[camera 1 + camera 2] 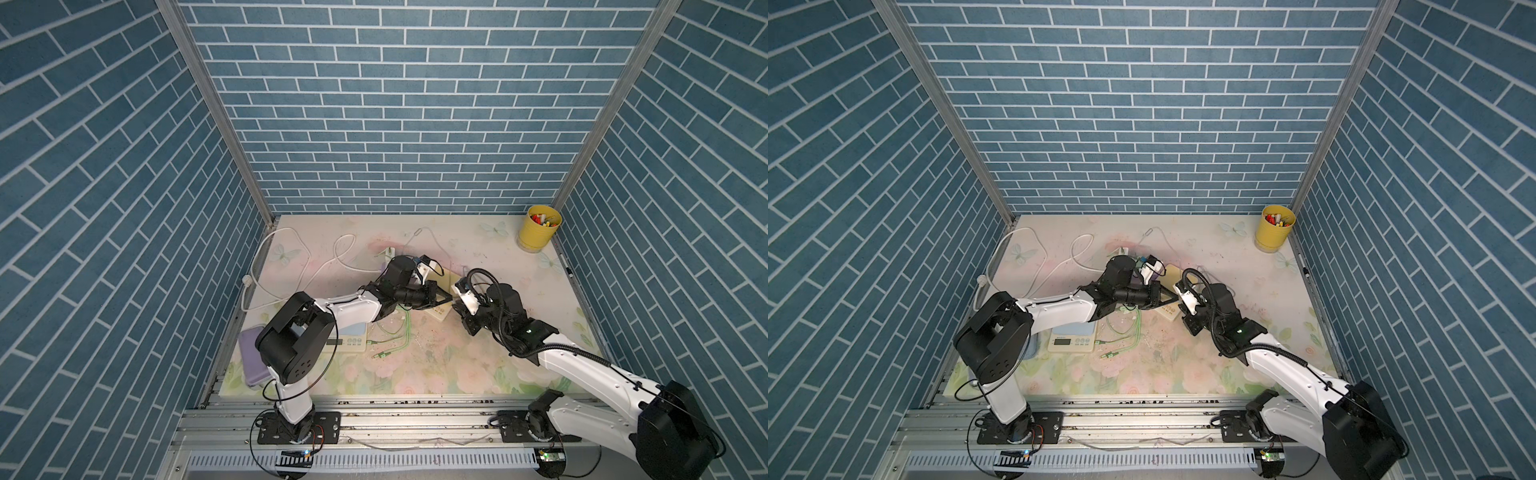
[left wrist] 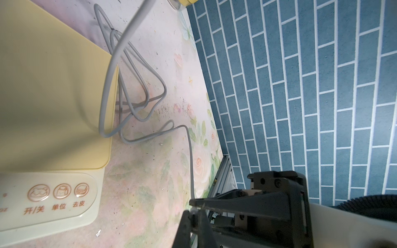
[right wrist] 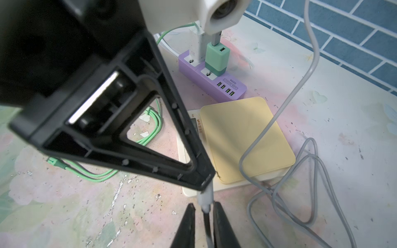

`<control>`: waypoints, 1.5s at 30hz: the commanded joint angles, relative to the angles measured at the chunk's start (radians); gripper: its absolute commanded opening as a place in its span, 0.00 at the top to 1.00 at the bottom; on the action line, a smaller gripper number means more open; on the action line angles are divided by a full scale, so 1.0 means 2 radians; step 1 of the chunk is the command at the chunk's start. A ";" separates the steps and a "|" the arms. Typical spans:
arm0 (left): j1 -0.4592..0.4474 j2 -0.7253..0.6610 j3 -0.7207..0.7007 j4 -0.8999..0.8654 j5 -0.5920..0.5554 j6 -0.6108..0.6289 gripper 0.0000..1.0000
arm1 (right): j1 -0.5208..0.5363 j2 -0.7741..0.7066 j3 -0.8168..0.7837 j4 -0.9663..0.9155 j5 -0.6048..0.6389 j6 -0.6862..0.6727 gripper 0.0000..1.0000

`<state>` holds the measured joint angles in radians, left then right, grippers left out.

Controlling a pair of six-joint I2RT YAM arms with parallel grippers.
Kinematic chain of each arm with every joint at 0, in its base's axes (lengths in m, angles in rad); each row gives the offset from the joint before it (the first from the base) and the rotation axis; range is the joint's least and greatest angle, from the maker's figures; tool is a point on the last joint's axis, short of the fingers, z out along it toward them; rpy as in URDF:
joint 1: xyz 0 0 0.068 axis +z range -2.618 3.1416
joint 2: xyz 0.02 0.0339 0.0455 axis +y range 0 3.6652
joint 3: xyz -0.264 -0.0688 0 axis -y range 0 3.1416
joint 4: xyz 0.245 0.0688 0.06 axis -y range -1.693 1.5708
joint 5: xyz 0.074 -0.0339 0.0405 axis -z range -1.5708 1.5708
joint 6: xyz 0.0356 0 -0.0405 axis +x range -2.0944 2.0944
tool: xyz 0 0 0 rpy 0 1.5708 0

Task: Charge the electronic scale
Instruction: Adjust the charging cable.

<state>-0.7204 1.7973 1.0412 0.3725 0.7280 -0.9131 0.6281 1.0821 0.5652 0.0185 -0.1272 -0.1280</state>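
Note:
The yellow-topped electronic scale (image 3: 242,137) (image 2: 53,96) lies mid-table between both arms (image 1: 441,313). A grey cable (image 3: 279,111) runs from a green adapter (image 3: 217,58) in the purple power strip (image 3: 214,83), loops over the scale's plate and ends in a plug (image 3: 206,193) just off the scale's corner. My left gripper (image 2: 194,212) (image 1: 449,301) is shut on that plug's tip. From the opposite side, my right gripper (image 3: 205,211) (image 1: 457,307) is closing its jaws round the cable right behind the plug. The scale's socket is hidden.
A second, blue-topped scale (image 1: 349,338) sits under the left arm, with a green cable (image 1: 395,336) coiled beside it. A white cable (image 1: 291,266) trails at the back left. A yellow cup (image 1: 538,228) stands in the back right corner, and a purple flat case (image 1: 253,357) lies front left.

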 commanded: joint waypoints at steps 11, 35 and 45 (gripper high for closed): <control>0.001 0.000 0.009 0.006 0.011 -0.001 1.00 | 0.000 -0.002 -0.005 0.000 0.012 -0.028 0.89; 0.003 -0.001 0.009 -0.011 0.007 0.008 0.96 | 0.000 0.002 0.012 -0.025 0.013 -0.052 1.00; 0.069 -0.024 0.027 -0.213 -0.077 0.178 0.46 | 0.030 0.113 0.134 -0.252 0.098 -0.016 1.00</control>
<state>-0.6289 1.7565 1.0664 0.0799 0.6312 -0.6872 0.6456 1.2385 0.7826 -0.2825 -0.0074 -0.1799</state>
